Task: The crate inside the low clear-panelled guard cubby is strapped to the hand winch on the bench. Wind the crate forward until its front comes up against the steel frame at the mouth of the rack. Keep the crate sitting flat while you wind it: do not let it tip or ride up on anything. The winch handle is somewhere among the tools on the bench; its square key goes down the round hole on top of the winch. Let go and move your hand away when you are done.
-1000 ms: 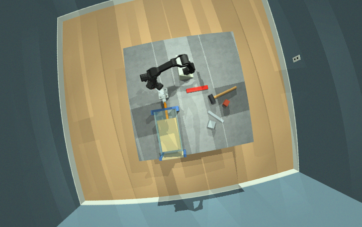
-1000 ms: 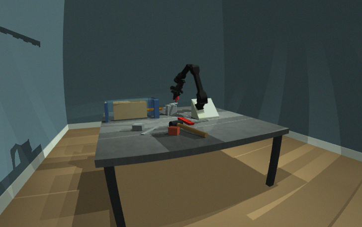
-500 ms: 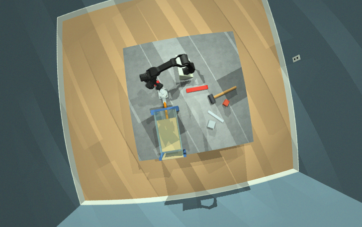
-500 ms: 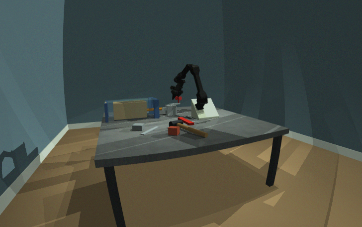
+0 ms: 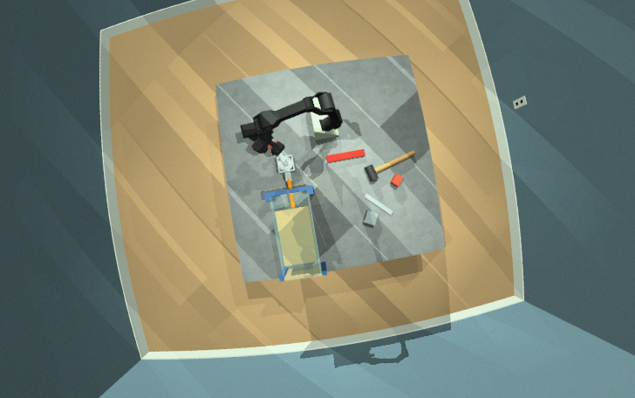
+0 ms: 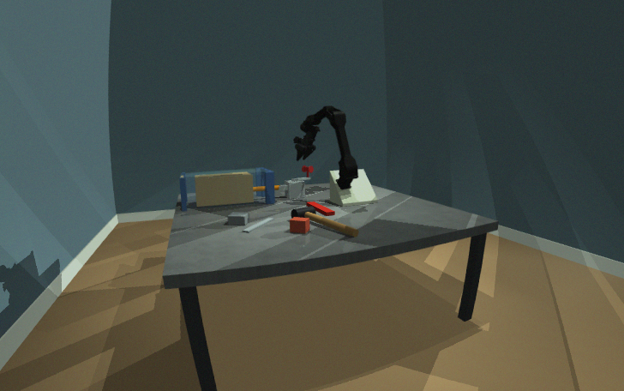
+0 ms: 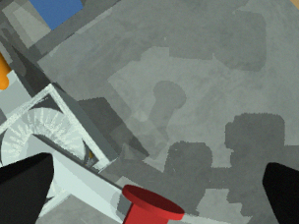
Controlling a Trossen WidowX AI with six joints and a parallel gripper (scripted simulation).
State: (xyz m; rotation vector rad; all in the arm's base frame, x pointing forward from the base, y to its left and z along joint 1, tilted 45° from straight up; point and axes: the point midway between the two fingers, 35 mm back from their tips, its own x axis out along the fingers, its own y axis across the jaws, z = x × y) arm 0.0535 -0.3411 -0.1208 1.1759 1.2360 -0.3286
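Observation:
The tan crate [image 5: 295,234] [image 6: 224,189] sits flat inside the clear-panelled cubby, its front a short gap behind the blue frame [image 5: 304,188] [image 6: 271,186] [image 7: 56,10] at the mouth. The orange strap [image 5: 292,200] [image 6: 264,188] [image 7: 3,81] runs through the frame to the winch [image 6: 294,189] [image 7: 84,125]. The pale handle [image 7: 84,182] lies across the winch top, its red knob [image 6: 307,169] [image 7: 151,202] pointing up. The square key is hidden. My gripper [image 5: 269,147] [image 6: 302,156] [image 7: 163,170] is wide open and empty, above the knob and clear of it in the exterior view.
A red bar [image 5: 345,155] [image 6: 321,208], a hammer [image 5: 395,161] [image 6: 329,222], an orange-red block [image 5: 397,180] [image 6: 299,225], a pale strip [image 5: 378,204] [image 6: 257,225] and a grey block [image 5: 370,217] [image 6: 237,218] lie on the bench. A white wedge stand [image 6: 363,195] is at the arm's base.

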